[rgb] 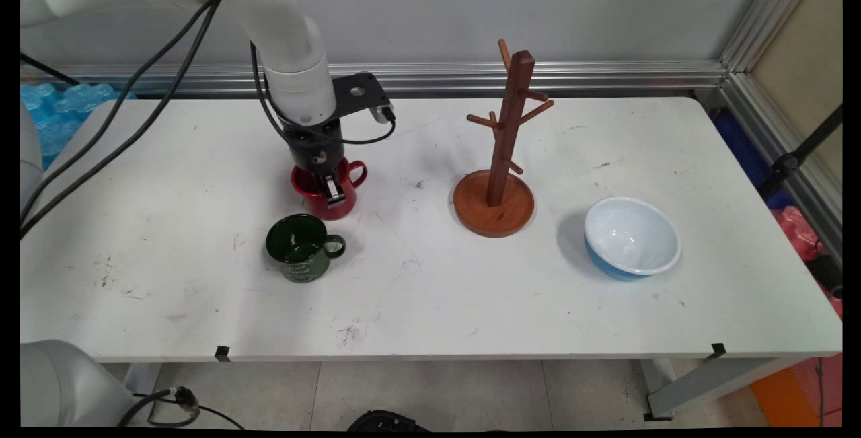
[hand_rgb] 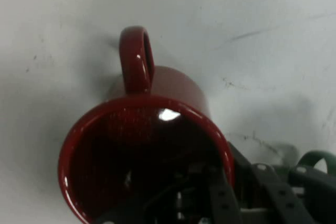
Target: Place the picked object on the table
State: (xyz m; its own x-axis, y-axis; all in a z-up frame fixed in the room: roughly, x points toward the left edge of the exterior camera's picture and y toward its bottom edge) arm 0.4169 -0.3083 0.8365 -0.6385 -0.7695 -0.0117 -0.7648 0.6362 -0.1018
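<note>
**Gripper pinching the red mug's rim**

From the main view, the gripper point(rgb: 327, 179) is reaching straight down onto the red mug point(rgb: 328, 188), which is sitting upright on the white table point(rgb: 471, 290), left of centre. One finger is lying against the mug's near outer wall while the other is dropping out of sight inside, so the fingers are straddling the rim and appear to be pinching the wall between them; that hold leaves the handle, pointing right, free. The green mug point(rgb: 301, 247) is standing just beside it, toward the near edge, with its handle also pointing right. The wooden mug tree point(rgb: 501, 155) is standing well apart to the right on its round base, and the blue and white bowl point(rgb: 631, 238) is resting farther right.

From the hand view, the red mug point(hand_rgb: 142, 145) is filling the frame, mouth open toward the camera and handle pointing away. The gripper point(hand_rgb: 210, 198) is straddling the rim's lower right, with one dark finger running down inside the cup and the outer linkage passing outside the wall. A sliver of the green mug point(hand_rgb: 317, 158) is showing at the right edge.
</note>
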